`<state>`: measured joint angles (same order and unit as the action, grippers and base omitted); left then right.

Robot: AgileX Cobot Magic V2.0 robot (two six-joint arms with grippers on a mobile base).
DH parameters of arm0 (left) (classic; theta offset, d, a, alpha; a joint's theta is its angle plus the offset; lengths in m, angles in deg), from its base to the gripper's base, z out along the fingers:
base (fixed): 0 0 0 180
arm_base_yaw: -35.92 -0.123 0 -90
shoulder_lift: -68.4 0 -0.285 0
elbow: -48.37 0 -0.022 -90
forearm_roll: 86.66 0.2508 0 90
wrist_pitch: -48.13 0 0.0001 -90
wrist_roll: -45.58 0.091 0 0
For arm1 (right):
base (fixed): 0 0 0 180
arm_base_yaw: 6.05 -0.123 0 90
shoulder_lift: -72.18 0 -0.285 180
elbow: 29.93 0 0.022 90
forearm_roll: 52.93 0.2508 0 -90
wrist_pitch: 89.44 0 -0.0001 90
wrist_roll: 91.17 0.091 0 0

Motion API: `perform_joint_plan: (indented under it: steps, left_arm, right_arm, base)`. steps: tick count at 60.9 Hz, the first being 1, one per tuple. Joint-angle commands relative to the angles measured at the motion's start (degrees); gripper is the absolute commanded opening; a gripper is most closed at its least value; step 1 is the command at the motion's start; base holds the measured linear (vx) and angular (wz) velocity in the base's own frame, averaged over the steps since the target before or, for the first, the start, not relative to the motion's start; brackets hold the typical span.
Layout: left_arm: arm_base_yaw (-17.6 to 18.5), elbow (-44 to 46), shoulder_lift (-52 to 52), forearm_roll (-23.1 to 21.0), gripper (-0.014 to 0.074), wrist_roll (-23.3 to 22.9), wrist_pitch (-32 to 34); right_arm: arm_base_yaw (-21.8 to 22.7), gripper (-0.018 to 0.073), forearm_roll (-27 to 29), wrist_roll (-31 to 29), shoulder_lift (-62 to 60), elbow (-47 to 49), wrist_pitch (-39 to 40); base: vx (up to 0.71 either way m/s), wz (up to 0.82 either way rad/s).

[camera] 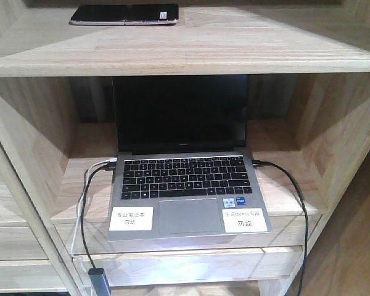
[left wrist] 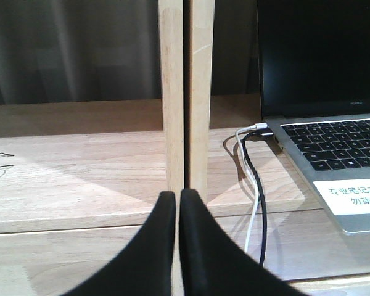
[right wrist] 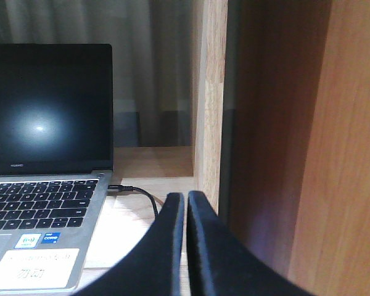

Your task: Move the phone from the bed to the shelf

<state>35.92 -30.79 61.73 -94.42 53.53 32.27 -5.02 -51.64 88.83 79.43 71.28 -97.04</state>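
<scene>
The phone (camera: 124,14) lies flat on the top board of the pale-wood shelf (camera: 191,52), a glossy black slab with a faint centre crease and a small white sticker near its right end. Below it sits an open grey laptop (camera: 185,179), cables plugged into both sides. My left gripper (left wrist: 177,200) and right gripper (right wrist: 186,200) are both pressed closed, holding nothing.

One phone (camera: 124,14), one laptop (camera: 186,185), one shelf (camera: 191,52), several stickers (camera: 131,219).
</scene>
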Motion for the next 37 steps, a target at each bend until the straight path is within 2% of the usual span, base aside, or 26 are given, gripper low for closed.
perform_joint_plan:
  steps: [1, 37]
  left_arm:
    - [0.26, -0.13, 0.38, -0.55, 0.0001, -0.22, 4.18]
    - [0.26, -0.13, 0.38, -0.55, 0.0001, -0.22, 4.18]
  right_arm:
    - [0.22, -0.0008, 0.11, -0.46, -0.47, -0.45, 4.72]
    - [0.22, -0.0008, 0.11, -0.46, -0.47, -0.45, 4.72]
  base:
    - [0.00, 0.00]
    - [0.00, 0.00]
